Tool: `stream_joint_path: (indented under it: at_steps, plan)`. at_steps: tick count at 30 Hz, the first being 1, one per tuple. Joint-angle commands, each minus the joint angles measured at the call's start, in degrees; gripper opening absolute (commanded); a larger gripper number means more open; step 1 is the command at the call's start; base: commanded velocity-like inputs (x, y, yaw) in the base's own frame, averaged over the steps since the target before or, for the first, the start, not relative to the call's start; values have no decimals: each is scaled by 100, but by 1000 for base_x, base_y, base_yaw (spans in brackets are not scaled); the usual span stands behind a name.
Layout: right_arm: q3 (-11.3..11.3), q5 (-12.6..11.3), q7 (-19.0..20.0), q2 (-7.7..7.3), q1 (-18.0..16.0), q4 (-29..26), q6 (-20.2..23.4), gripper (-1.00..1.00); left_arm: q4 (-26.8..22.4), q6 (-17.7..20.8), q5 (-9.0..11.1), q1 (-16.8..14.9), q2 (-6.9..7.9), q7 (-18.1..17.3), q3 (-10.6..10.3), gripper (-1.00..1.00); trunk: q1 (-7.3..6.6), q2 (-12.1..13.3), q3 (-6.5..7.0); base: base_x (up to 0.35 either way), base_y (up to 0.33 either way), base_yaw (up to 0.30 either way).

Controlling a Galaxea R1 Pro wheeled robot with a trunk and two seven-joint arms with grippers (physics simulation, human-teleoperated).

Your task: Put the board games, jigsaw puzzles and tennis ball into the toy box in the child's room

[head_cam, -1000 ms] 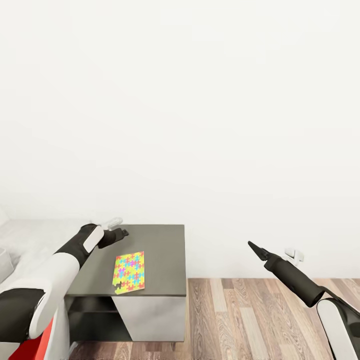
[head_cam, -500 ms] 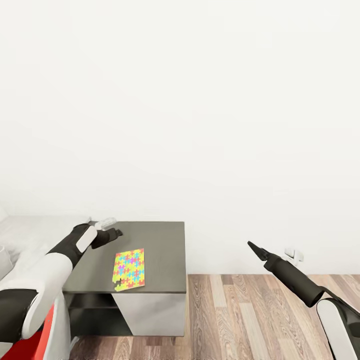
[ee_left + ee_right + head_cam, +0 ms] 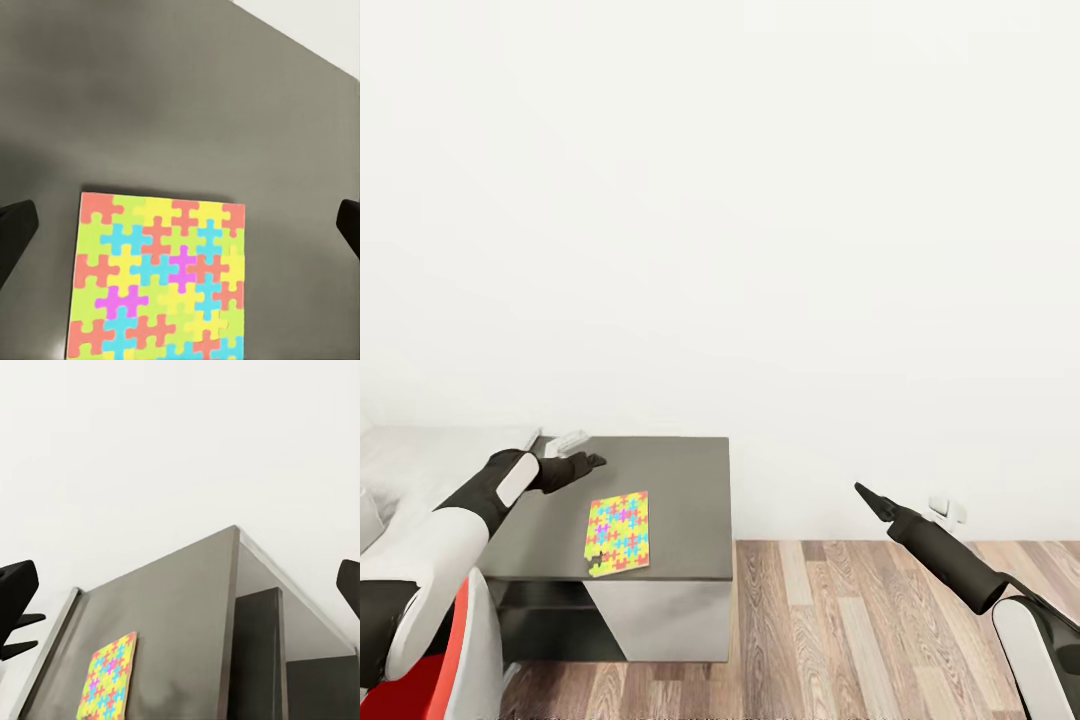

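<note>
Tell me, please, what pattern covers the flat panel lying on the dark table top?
The jigsaw puzzle shows interlocking yellow, pink, blue, orange and green pieces, clearest in the left wrist view.

Illumination is bright, even and diffuse in all three views; no light source is identifiable. The white wall [image 3: 760, 200] renders nearly blown out, with no texture. The dark bench [image 3: 670, 500] top carries a soft pale sheen, strongest in the left wrist view beyond the jaws. Shadows are faint: a thin dark edge along the far side of the jigsaw puzzle [image 3: 157, 277] and shade beneath the bench top. Rendering is sharp, without motion blur. The jaw tips at both wrist views' margins appear soft-edged. No edge distortion noted.
</note>
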Motion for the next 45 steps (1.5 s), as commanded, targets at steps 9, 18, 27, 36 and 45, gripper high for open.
stream_joint_path:
  at_steps: [9,18,27,36,45]
  plan:
    - [-7,-37,4,-2,-7,-3,48,100,-2,3,-15,4,29,-57,-33,100,3,-13,-97,0,0,0]
    - [-7,-37,4,-2,-7,-3,48,100,3,-20,-16,22,2,-35,-33,100,3,-13,-182,0,0,0]
    - [-7,-37,-4,4,-6,4,48,100,15,-12,-219,24,-24,-8,-75,100,3,-13,-266,0,0,0]
    - [-7,-37,-5,-1,-7,6,48,100,182,3,-324,25,-72,-11,-85,100,3,-13,-351,0,0,0]
    - [-7,-29,-6,-1,-7,6,48,100,208,-20,-332,25,-108,-11,-86,100,3,-13,-436,0,0,0]
